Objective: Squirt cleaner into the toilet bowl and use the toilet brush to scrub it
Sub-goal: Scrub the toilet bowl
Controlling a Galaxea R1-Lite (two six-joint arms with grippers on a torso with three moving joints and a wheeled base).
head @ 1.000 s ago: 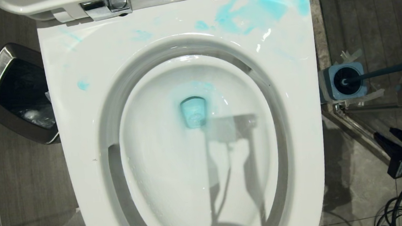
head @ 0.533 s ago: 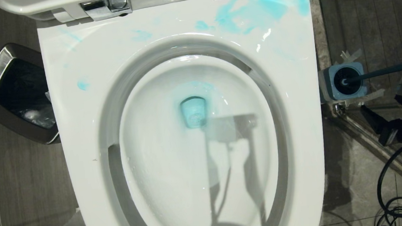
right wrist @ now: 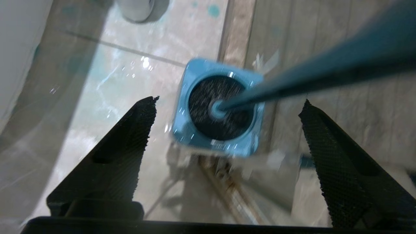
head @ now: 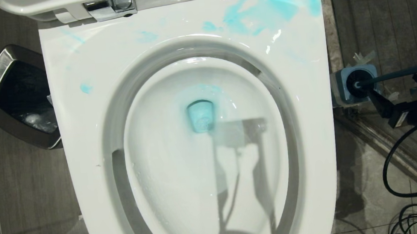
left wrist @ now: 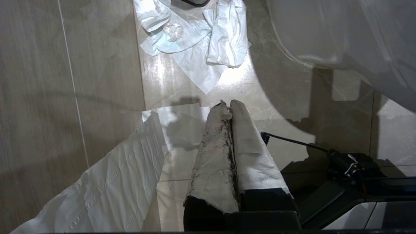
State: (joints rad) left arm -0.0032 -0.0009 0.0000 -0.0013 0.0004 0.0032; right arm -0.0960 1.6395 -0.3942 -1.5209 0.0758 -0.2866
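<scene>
The toilet bowl (head: 79,105) is viewed steeply from above and close by the head camera. The floor tiles (left wrist: 97,81) beside the bowl's base are faced by the left wrist camera. The toilet brush (right wrist: 325,74) in its stand (right wrist: 185,130) is looked down on closely by the right wrist camera, and both are shared with the head view's right edge.

Bright, even overhead light on the toilet bowl (head: 195,140), with small glare spots on its wet rim. Sharp dark shadow inside, toward the near end. Dimmer on the floor tiles (left wrist: 97,81). Some motion blur on the toilet brush (right wrist: 292,78) and its stand (right wrist: 195,136).
</scene>
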